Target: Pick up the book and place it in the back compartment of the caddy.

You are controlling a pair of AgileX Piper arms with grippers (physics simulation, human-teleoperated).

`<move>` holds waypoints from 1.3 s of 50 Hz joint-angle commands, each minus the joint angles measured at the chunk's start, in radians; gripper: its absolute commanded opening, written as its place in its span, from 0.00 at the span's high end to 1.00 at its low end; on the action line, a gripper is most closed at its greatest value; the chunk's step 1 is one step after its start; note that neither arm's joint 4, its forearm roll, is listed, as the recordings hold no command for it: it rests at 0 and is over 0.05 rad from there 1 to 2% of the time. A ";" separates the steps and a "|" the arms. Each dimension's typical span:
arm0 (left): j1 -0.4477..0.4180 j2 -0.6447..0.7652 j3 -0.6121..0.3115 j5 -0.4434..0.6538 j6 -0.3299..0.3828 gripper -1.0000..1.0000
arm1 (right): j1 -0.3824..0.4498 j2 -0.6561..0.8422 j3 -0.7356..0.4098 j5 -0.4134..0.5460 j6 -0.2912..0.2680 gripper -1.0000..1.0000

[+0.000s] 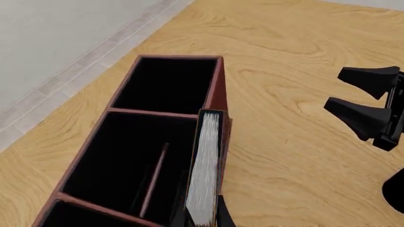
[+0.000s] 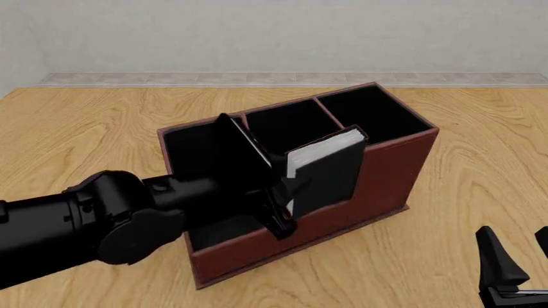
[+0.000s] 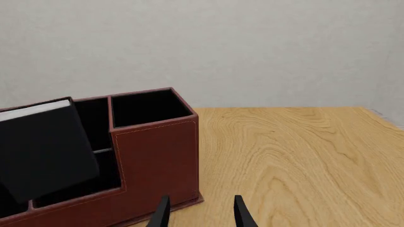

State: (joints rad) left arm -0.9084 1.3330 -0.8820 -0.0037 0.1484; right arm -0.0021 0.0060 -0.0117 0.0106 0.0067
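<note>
The book point(image 2: 330, 168), black-covered with white page edges point(image 1: 205, 175), is held tilted in my left gripper point(image 2: 287, 192), which is shut on it. Its lower part is down inside the caddy point(image 2: 389, 170), in the middle section's front compartment point(image 1: 177, 182), between the low cross divider point(image 1: 154, 179) and the cut-down outer wall. In the right wrist view the book point(image 3: 44, 146) leans over that low wall of the caddy point(image 3: 158, 156). My right gripper point(image 2: 518, 266) is open with nothing between its fingers, low over the table to the caddy's right; it also shows in the left wrist view point(image 1: 360, 99).
The wooden table point(image 2: 479, 141) stretches all round the caddy. A deep end bin point(image 2: 373, 112) lies on one side of the middle section and another point(image 2: 192, 151) on the other, partly covered by my left arm point(image 2: 94, 224). A grey wall stands behind the table.
</note>
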 commanded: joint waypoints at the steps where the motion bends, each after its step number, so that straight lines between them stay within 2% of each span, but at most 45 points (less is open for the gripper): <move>1: 0.011 0.005 -0.008 -0.002 0.063 1.00 | 0.000 0.000 0.000 0.000 0.000 0.00; 6: 0.025 0.025 0.011 -0.036 0.060 1.00 | 0.000 0.000 0.000 0.000 0.000 0.00; 9: 0.032 0.030 0.015 -0.047 0.079 1.00 | 0.000 0.000 0.000 0.000 0.000 0.00; 10: 0.039 0.040 0.020 -0.064 0.122 1.00 | 0.000 0.000 0.000 0.000 0.000 0.00; 15: 0.017 0.063 0.013 -0.064 0.134 1.00 | 0.000 0.000 0.000 0.000 0.000 0.00; 22: 0.051 0.086 0.015 -0.090 0.171 1.00 | 0.000 0.000 0.000 0.000 0.000 0.00; 24: 0.038 0.084 0.013 -0.085 0.155 1.00 | 0.000 0.000 0.000 0.000 0.000 0.00; 35: 0.059 0.142 -0.001 -0.119 0.209 1.00 | 0.000 0.000 0.000 0.000 0.000 0.00; 43: 0.073 0.166 -0.026 -0.116 0.195 1.00 | 0.000 0.000 0.000 0.000 0.000 0.00; 45: 0.091 0.169 -0.024 -0.137 0.211 1.00 | 0.000 0.000 0.000 0.000 0.000 0.00; 48: 0.097 0.181 -0.040 -0.134 0.187 1.00 | 0.000 0.000 0.000 0.000 0.000 0.00; 57: 0.119 0.196 -0.064 -0.125 0.176 1.00 | 0.000 0.000 0.000 0.000 0.000 0.00; 65: 0.121 0.207 -0.051 -0.143 0.166 1.00 | 0.000 0.000 0.000 0.000 0.000 0.00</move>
State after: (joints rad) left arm -0.7996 1.5298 -0.9185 -0.1305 0.3029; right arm -0.0020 0.0060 -0.0117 0.0106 0.0066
